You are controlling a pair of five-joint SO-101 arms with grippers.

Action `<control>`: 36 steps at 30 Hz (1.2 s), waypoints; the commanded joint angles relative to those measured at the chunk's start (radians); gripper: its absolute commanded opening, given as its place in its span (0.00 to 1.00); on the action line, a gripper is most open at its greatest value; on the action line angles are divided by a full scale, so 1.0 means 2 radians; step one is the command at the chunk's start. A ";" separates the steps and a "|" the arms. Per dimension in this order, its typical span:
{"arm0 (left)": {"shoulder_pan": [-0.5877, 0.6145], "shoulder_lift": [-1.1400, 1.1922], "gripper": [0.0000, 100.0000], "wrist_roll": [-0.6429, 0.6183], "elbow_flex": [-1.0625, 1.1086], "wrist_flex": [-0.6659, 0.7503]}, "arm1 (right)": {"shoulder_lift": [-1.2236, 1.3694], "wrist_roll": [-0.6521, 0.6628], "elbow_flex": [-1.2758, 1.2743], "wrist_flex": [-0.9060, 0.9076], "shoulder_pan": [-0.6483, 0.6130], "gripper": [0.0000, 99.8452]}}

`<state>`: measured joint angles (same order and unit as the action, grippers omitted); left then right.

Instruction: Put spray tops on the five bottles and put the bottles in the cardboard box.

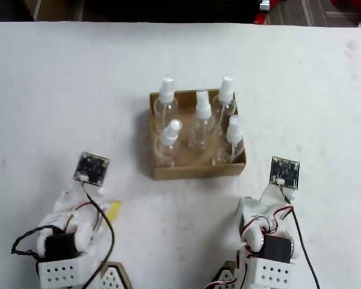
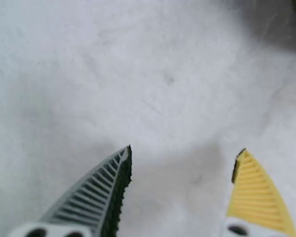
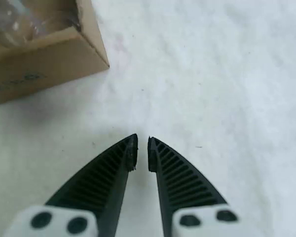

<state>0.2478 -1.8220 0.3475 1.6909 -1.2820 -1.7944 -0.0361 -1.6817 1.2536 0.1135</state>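
The cardboard box (image 1: 195, 171) sits mid-table and holds several clear bottles, each upright with a white spray top on it, such as one at the back left (image 1: 166, 99), one in the middle (image 1: 203, 114) and one at the front right (image 1: 233, 139). My left arm (image 1: 78, 232) rests near the table's front, left of the box. Its gripper (image 2: 185, 150) is open over bare table, with nothing between the grey and yellow fingers. My right arm (image 1: 266, 226) rests right of the box. Its gripper (image 3: 142, 147) is shut and empty, close to the box's corner (image 3: 44, 64).
A white cloth covers the table (image 1: 60, 90), with free room all around the box. The table's far edge runs along the back, with dark clutter beyond it. Cables trail from both arms near the front edge.
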 commanded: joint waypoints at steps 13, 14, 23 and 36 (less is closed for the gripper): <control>-0.009 0.000 0.02 -0.183 0.001 -0.002 | -0.003 0.006 -0.005 0.007 0.006 0.02; -0.015 0.000 0.02 -0.183 0.001 -0.002 | -0.003 0.006 -0.005 0.007 0.006 0.02; -0.027 0.000 0.02 -0.183 0.001 -0.001 | -0.003 0.006 -0.005 0.007 0.006 0.02; -0.030 0.000 0.02 -0.183 0.001 -0.001 | -0.003 0.006 -0.005 0.007 0.006 0.02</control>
<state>0.2064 -1.8220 -0.0008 1.6909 -1.2820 -1.7944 -0.0361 -1.6817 1.2612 0.1120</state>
